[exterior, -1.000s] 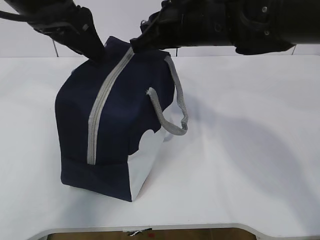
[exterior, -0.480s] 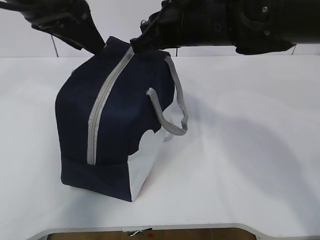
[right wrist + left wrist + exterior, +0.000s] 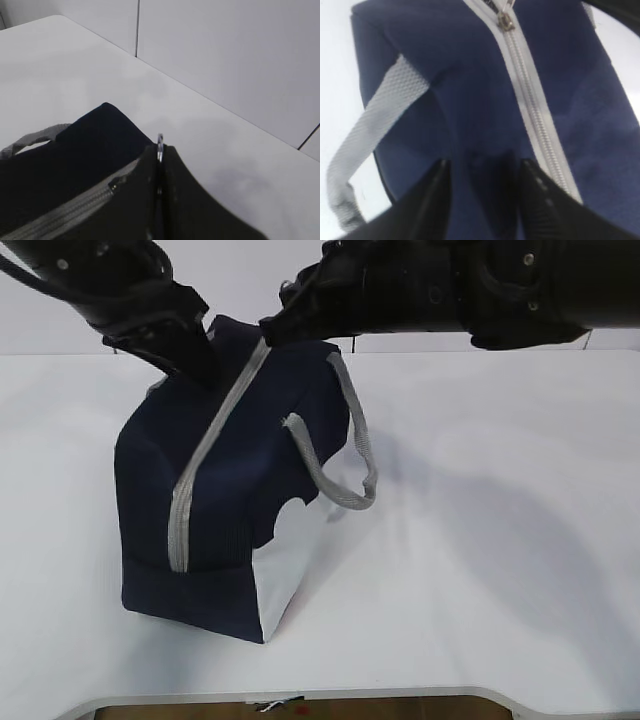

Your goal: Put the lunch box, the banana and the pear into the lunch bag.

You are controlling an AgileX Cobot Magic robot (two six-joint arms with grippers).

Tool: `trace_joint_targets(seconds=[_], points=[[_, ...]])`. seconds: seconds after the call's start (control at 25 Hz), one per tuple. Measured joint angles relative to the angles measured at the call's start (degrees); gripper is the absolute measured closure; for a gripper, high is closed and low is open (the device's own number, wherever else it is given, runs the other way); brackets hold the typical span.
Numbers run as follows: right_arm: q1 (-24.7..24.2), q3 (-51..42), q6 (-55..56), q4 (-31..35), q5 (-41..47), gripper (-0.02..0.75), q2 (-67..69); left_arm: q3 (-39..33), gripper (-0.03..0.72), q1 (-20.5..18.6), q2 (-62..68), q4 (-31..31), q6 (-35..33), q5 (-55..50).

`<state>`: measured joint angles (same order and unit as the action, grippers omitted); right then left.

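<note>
lunch bag (image 3: 235,480) | left gripper (image 3: 482,172) pinching top fabric | right gripper (image 3: 160,165) clamping ring pull (image 3: 160,142)

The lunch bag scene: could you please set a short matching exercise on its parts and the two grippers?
Things:
1. zipper
2. strap handle
3. left gripper
4. right gripper

States:
A. pinching a fold of navy fabric
B. closed along the lunch bag
C. clamped on the ring pull
D. hanging over the side panel

Pairs: 1-B, 2-D, 3-A, 4-C

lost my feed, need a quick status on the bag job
Right end effector shut on the zipper pull. Left end effector pinching a fold of the bag. Zipper closed. No food in view.
</note>
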<state>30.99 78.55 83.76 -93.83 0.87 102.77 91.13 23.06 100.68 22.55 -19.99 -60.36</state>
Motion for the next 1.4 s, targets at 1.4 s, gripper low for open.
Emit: trace_joint_targets(seconds=[1.4], points=[[-2.9, 6.6, 0.3, -8.1, 5.0, 0.721, 9.6, 1.8, 0.679, 0.0, -2.3, -2.4, -11.2, -7.4]])
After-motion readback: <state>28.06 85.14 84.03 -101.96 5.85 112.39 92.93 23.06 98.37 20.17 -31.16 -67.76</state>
